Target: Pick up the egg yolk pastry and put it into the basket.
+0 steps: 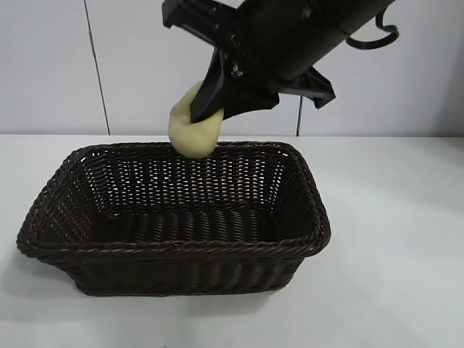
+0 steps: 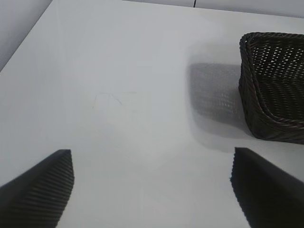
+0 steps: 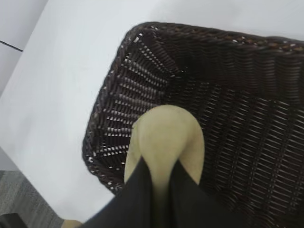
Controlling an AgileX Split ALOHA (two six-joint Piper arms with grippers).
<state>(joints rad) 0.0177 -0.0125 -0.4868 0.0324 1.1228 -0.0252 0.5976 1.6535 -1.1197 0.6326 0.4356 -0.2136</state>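
Note:
My right gripper (image 1: 206, 109) is shut on the egg yolk pastry (image 1: 193, 133), a pale cream-yellow puck held on edge and squeezed between the black fingers. It hangs above the far rim of the dark brown wicker basket (image 1: 290, 243). In the right wrist view the pastry (image 3: 166, 137) sits over the basket's inside (image 3: 247, 118), near one corner, with the gripper (image 3: 161, 178) pinching it. My left gripper (image 2: 152, 185) is open and empty above the white table, off to one side of the basket (image 2: 266, 95).
The white table (image 1: 406, 217) runs all round the basket. A pale wall with a dark vertical seam (image 1: 96, 65) stands behind. The basket casts a shadow (image 2: 213, 95) on the table in the left wrist view.

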